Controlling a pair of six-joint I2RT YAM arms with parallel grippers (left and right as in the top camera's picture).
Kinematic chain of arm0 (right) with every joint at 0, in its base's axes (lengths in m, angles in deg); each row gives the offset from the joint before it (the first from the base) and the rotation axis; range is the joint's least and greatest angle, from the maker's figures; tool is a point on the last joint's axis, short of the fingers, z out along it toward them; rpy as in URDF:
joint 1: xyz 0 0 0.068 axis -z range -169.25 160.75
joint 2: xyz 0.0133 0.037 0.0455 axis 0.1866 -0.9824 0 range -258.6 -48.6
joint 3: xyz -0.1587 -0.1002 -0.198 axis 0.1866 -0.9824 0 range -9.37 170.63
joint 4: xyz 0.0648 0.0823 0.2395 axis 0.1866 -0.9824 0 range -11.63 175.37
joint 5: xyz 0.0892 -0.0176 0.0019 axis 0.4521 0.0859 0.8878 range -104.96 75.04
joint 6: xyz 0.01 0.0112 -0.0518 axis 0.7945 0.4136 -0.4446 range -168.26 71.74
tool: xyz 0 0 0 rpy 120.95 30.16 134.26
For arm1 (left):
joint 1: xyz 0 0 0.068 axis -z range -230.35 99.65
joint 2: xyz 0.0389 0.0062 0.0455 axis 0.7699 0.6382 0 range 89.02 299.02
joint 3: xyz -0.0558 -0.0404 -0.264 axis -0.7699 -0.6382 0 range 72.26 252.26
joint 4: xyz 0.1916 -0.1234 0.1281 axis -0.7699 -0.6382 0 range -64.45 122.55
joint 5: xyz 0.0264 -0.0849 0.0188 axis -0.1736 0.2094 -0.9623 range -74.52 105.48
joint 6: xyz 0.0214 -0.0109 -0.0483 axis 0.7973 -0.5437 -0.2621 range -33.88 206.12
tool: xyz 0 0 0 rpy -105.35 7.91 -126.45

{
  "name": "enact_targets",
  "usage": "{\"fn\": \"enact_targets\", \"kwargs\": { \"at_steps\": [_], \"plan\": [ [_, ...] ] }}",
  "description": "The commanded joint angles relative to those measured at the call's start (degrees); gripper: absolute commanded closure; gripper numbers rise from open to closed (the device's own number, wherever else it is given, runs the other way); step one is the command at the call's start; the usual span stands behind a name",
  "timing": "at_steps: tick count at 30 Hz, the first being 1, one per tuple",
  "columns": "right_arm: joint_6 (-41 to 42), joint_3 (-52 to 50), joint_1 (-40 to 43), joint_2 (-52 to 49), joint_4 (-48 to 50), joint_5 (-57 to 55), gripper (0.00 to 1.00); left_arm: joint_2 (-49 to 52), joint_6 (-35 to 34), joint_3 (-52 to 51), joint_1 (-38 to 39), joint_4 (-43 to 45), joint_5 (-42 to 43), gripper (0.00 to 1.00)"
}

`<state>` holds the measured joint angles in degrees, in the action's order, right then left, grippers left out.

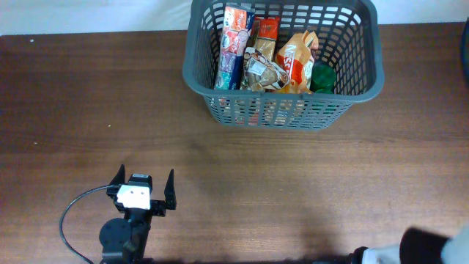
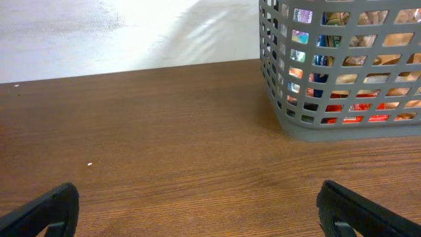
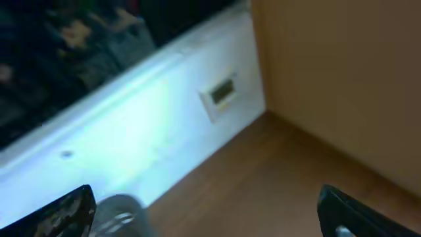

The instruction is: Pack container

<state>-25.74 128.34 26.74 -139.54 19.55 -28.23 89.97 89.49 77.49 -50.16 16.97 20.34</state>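
The left jaws and right jaws both gape wide, empty; the basket [image 1: 278, 111] sits ahead of the left pair, rightward.

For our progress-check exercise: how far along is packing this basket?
Done: snack packets and a green item sit inside the basket. In hand: nothing; left claw and right claw are open. Left: no loose goods show on the table, likely little.

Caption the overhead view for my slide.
Grey basket holding snack packets on a wooden table; left tool open and empty.
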Motion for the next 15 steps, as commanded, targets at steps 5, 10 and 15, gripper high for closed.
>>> {"fn": "enact_targets", "kwargs": {
  "at_steps": [5, 10, 15],
  "plan": [
    [0.48, -25.33, -4.7, 17.25, 11.76, -2.82, 0.01, -0.66, -0.37, -0.37, -0.37, 0.13, -0.63, 0.01],
    [0.48, -43.63, -7.63, 31.52, 19.98, -2.34, 0.01, -0.66, -0.37, -0.37, -0.37, 0.13, -0.63, 0.01],
    [0.48, -58.97, -9.88, 45.22, 28.04, 1.9, 0.01, -0.66, -0.35, -0.37, -0.37, 0.13, -0.63, 0.01]
  ]
}}
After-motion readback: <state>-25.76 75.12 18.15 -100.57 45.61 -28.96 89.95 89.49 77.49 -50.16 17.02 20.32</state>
